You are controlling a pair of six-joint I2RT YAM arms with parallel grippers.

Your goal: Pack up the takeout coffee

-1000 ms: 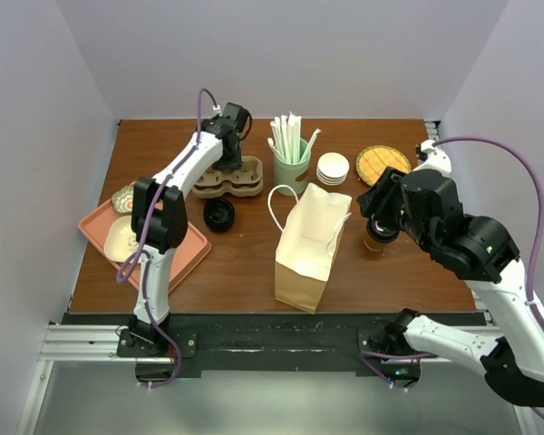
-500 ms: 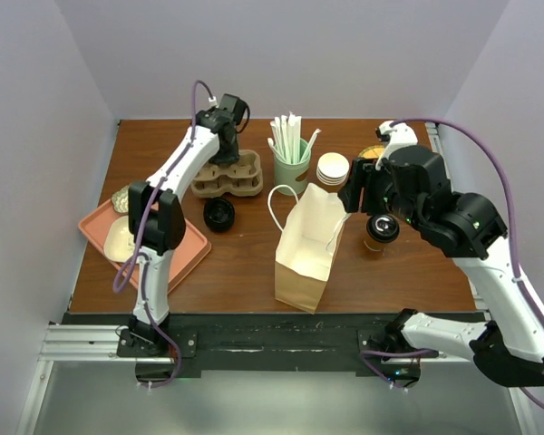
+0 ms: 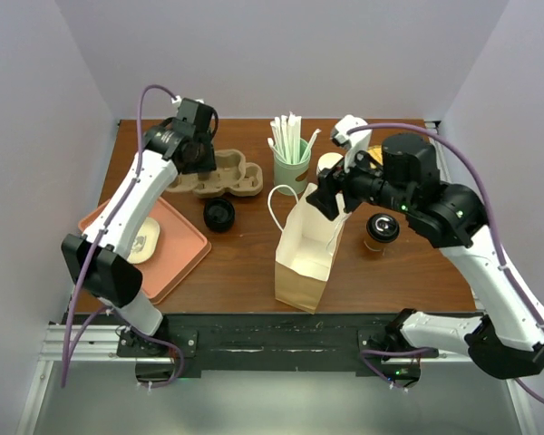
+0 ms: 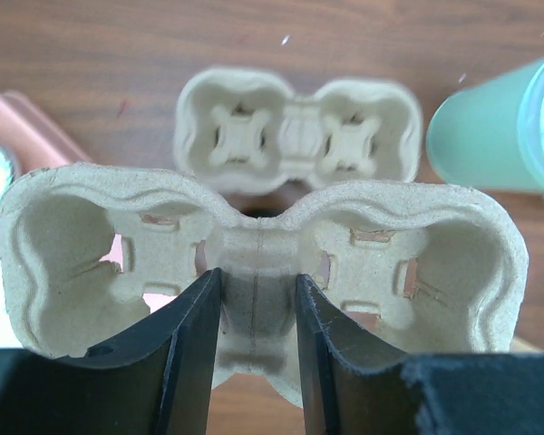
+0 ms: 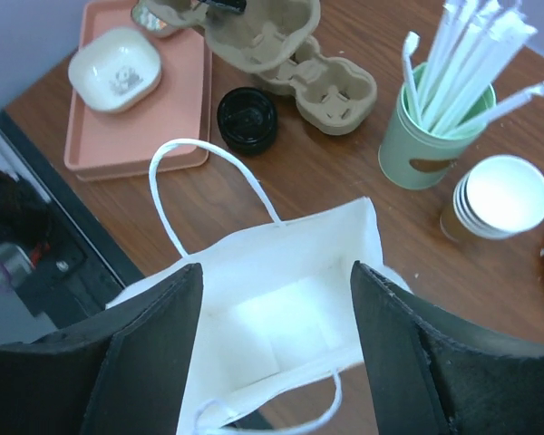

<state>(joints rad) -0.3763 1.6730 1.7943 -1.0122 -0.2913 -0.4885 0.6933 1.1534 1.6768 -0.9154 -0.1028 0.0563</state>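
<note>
Overhead, right claw [image 5: 276, 299] apart above open bag rim [image 5: 290, 229], left claw [image 4: 256, 290] clamped on carrier [image 4: 417, 263]

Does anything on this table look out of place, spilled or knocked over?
Only one thing: a loose black lid lies flat on the bare wood between the pink tray and the paper bag, on no cup. Nothing looks spilled or tipped; the bag stands upright and open.

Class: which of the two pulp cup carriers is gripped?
The carrier beside the pink tray, pinched at its middle by the left gripper; the other carrier lies free.
</note>
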